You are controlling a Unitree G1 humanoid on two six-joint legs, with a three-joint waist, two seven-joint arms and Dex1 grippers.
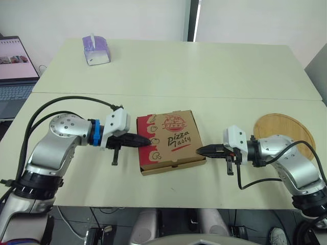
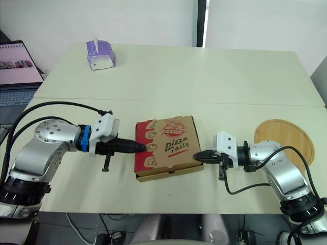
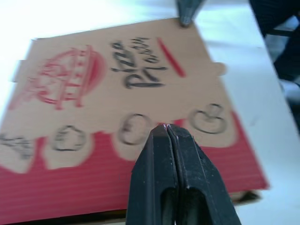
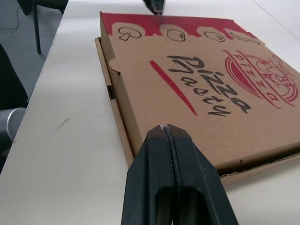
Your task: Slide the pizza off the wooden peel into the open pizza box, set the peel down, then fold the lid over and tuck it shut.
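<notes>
– Where do the two head eyes sit?
– High, facing forward and down. Both share the pale table point(image 1: 204, 66) and the closed brown-and-red cardboard pizza box point(image 1: 171, 140).
– The wrists?
– Close, along the black left pincer point(image 3: 166, 127) and black right pincer point(image 4: 164, 127), facing that box from opposite sides.

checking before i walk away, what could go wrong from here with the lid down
1. In the right wrist view the pizza box lid shows a gap over the base at its near corner, so it may not be fully tucked and could spring up.
2. The left gripper and right gripper, fingers shut, are at opposite sides of the box; uneven pushing might slide or turn it on the table.
</notes>
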